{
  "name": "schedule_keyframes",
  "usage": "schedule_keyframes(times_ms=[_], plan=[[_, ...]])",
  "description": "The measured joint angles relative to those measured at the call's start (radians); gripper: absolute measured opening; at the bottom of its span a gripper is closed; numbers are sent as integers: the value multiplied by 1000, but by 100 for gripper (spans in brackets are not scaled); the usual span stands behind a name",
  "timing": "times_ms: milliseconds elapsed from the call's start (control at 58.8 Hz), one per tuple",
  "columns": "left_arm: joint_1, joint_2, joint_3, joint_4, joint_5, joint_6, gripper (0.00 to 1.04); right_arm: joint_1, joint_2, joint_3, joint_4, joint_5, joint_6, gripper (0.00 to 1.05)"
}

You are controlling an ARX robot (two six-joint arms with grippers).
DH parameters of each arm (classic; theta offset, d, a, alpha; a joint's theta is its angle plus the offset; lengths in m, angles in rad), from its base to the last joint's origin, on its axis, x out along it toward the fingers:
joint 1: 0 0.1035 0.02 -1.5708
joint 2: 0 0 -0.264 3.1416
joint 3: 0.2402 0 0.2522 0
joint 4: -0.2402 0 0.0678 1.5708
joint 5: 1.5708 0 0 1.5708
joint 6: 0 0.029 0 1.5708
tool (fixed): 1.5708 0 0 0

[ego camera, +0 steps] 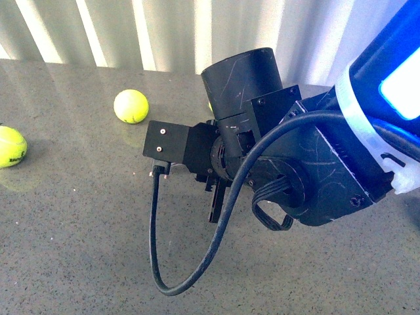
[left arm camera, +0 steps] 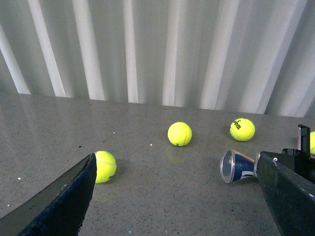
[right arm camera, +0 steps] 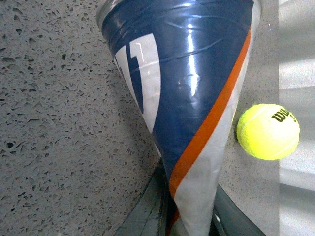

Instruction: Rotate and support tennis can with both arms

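The tennis can (right arm camera: pixel 187 88) has a navy, white and orange label. In the right wrist view it lies over the grey table, and my right gripper (right arm camera: pixel 189 196) is shut on its narrow-looking end, with a finger (right arm camera: pixel 145 211) on each side. In the left wrist view the can (left arm camera: pixel 237 166) lies on its side, its silver rim facing the camera. The right gripper (left arm camera: pixel 298 155) holds its far end at the picture's edge. My left gripper (left arm camera: pixel 175 158) is open and empty. In the front view a black arm (ego camera: pixel 262 151) hides the can.
Tennis balls lie on the grey table: four show in the left wrist view (left arm camera: pixel 179 133), (left arm camera: pixel 242 129), (left arm camera: pixel 105 166), one shows beside the can (right arm camera: pixel 268 131), and two in the front view (ego camera: pixel 131 105), (ego camera: pixel 10 146). A white corrugated wall (left arm camera: pixel 157 49) backs the table. A black cable (ego camera: pixel 197 262) loops low.
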Motion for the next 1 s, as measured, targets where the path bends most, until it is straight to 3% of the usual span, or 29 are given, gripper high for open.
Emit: schedule_keyframes(times_ms=[102, 153, 629, 1004], plan=[[0, 0, 0, 0, 0, 0, 98, 0, 8, 0, 21, 6, 1, 12], [0, 0, 0, 0, 0, 0, 98, 1, 9, -1, 21, 2, 5, 26], [0, 0, 0, 0, 0, 0, 98, -10, -56, -89, 21, -3, 12, 99], [0, 0, 0, 0, 0, 0, 98, -87, -303, -334, 59, -25, 20, 97]])
